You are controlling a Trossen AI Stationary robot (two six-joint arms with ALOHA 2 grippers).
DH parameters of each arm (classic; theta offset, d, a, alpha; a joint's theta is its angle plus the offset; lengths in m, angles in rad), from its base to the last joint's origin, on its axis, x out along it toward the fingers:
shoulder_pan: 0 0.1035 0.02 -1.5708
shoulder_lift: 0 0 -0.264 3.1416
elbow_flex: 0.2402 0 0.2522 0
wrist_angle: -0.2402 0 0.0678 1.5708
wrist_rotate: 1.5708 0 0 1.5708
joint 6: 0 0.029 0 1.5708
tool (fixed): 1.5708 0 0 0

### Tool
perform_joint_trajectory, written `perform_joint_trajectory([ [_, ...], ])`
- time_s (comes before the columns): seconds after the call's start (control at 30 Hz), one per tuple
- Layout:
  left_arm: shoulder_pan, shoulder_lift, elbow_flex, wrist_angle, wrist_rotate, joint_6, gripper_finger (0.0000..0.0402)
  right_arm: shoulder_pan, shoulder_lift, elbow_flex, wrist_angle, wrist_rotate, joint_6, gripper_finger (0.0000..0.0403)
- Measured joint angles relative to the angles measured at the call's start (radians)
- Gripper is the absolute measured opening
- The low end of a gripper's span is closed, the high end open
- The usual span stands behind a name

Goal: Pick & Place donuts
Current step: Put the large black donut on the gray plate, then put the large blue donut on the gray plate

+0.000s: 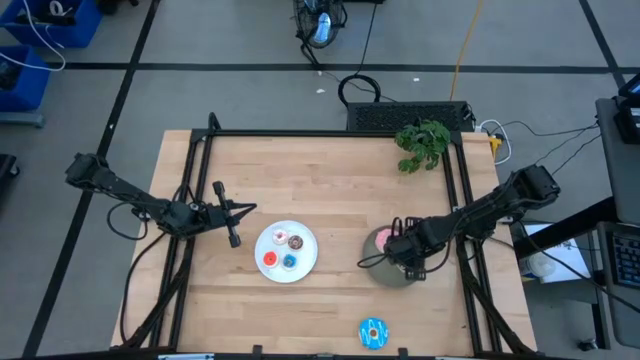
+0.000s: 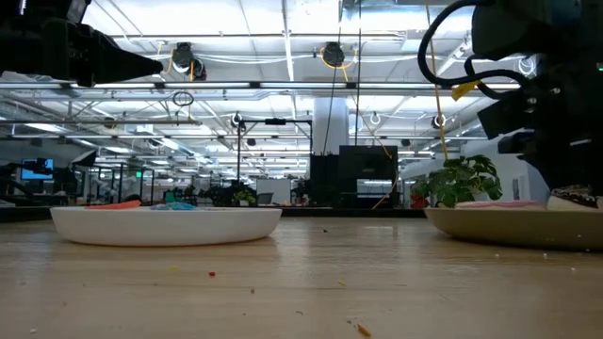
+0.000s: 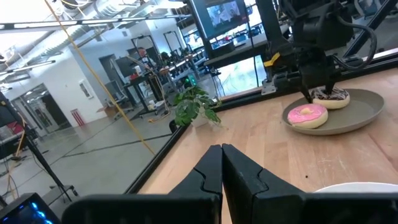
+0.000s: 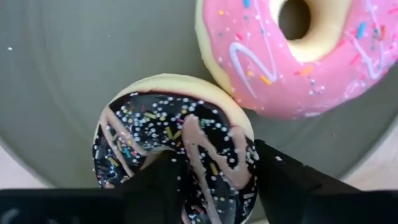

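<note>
Donuts were split between two dishes — four small toy rings point(image 1: 283, 251) on the round white plate point(image 1: 307, 263), a large pink-iced one point(image 3: 306, 115) and a large chocolate-sprinkled one point(image 4: 176, 149) on the round grey plate point(image 3: 367, 109), with a blue-iced one point(image 1: 373, 333) lying alone near the table's front edge. They looked light, rigid and smooth-glazed, likely best pinched across one side of the ring, through the hole. Right gripper point(image 4: 208, 177) stood over the grey plate, fingers parted just wide enough to straddle the chocolate donut's rim — whether it was clamped I could not tell — while the left gripper point(image 3: 222, 168) waited beside the white plate, clenched on nothing.
</note>
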Motion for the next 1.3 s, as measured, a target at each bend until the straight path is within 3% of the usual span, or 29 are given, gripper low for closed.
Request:
perform_joint_trajectory([
  [0.27,0.000,0.000,0.000,0.001,0.008,-0.003,0.0017,0.000,-0.003,0.044,-0.028,-0.001,-0.006,0.0215],
  [0.57,0.000,0.000,0.000,0.000,0.011,-0.002,0.0017,0.000,-0.003,0.069,-0.056,-0.023,-0.038,0.0239],
  [0.77,0.000,0.000,0.000,0.000,0.012,-0.002,0.0017,0.001,-0.003,0.069,-0.086,-0.103,-0.049,0.0232],
  [1.1,0.000,0.000,0.000,0.000,0.012,-0.001,0.0017,0.000,-0.003,0.069,-0.122,-0.120,0.002,0.0202],
  [1.3,0.000,0.000,0.000,0.000,0.012,-0.001,0.0017,-0.009,-0.003,0.087,-0.193,-0.134,0.034,0.0205],
])
